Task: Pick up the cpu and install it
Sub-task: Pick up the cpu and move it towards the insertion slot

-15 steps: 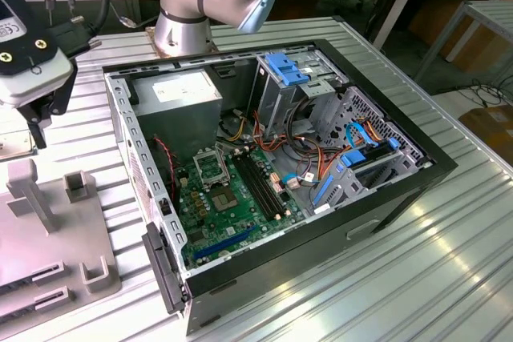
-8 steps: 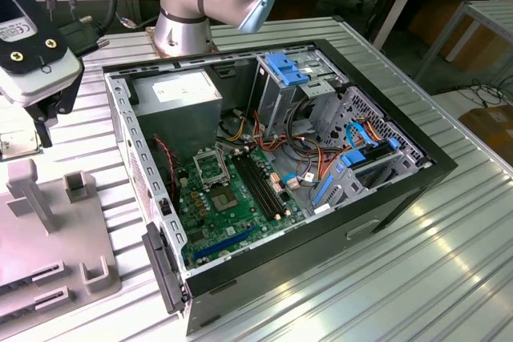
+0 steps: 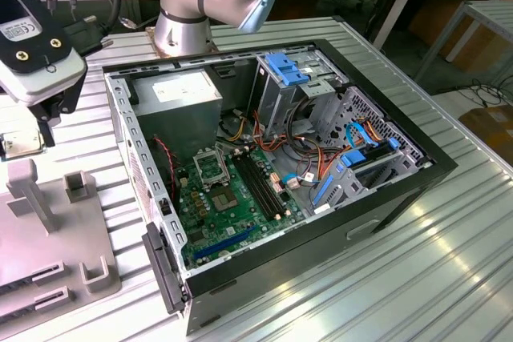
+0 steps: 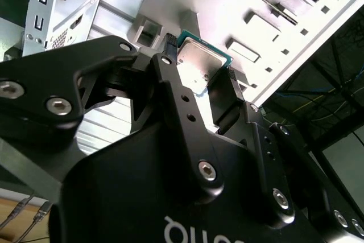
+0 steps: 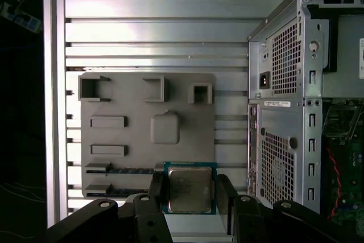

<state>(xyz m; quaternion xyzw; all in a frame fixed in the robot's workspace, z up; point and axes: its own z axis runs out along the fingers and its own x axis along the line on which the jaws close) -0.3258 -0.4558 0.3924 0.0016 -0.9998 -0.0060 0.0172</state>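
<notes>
Ribbed metal desk [image 3: 449, 262] carries a grey tray [image 5: 131, 101] with an open computer case [image 3: 385, 198] just beside that tray, and over one edge of the tray the hand [image 5: 191, 193] pinches the cpu [image 5: 189, 186] flat by two opposite edges, probably sparing its underside contacts.

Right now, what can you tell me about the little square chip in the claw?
The cpu is a thin square chip with a dull silver metal top and a green board rim. It sits flat in the black claw, pinched at two opposite edges and held above the grey tray beside the open computer case.
</notes>
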